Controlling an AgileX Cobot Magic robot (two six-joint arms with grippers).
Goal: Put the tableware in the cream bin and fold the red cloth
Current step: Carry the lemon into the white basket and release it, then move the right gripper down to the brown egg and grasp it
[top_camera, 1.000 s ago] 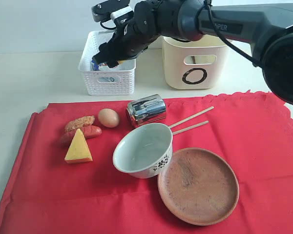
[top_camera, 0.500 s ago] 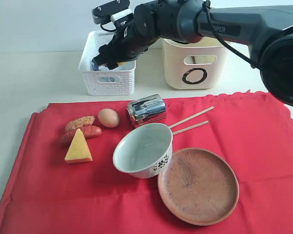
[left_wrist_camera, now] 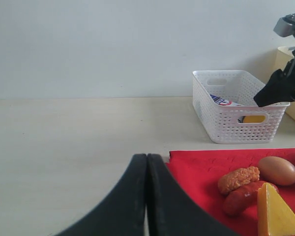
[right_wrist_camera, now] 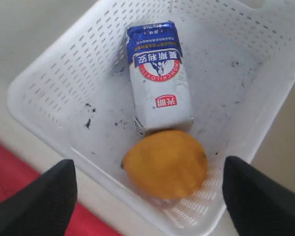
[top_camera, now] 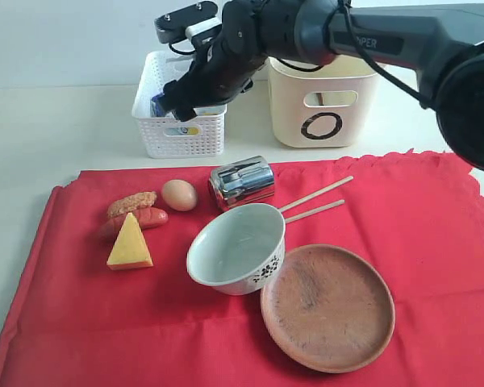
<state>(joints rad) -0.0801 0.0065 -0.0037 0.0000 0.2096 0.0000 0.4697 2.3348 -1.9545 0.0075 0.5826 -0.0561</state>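
On the red cloth (top_camera: 436, 242) a steel cup (top_camera: 242, 182) lies on its side. In front of it stand the flower-print bowl (top_camera: 236, 248) and the brown plate (top_camera: 328, 306). Two chopsticks (top_camera: 316, 193) lie beside the bowl. The cream bin (top_camera: 323, 101) stands behind the cloth. My right gripper (top_camera: 185, 101) hangs open over the white basket (top_camera: 177, 121), nothing between its fingers (right_wrist_camera: 44, 196). My left gripper (left_wrist_camera: 146, 157) is shut and empty, well above the bare table by the cloth's corner (left_wrist_camera: 196, 162); the exterior view does not show it.
Inside the basket (right_wrist_camera: 64, 83) lie a lemon (right_wrist_camera: 165, 163) and a milk carton (right_wrist_camera: 159, 78). An egg (top_camera: 179, 194), sausages (top_camera: 141, 219) and a cheese wedge (top_camera: 130, 243) sit on the cloth's left part. The right arm (top_camera: 403, 40) spans above the bin.
My right gripper has shifted slightly down and to the right over the basket and its jaws have spread wider. Everything on the cloth has stayed in place.
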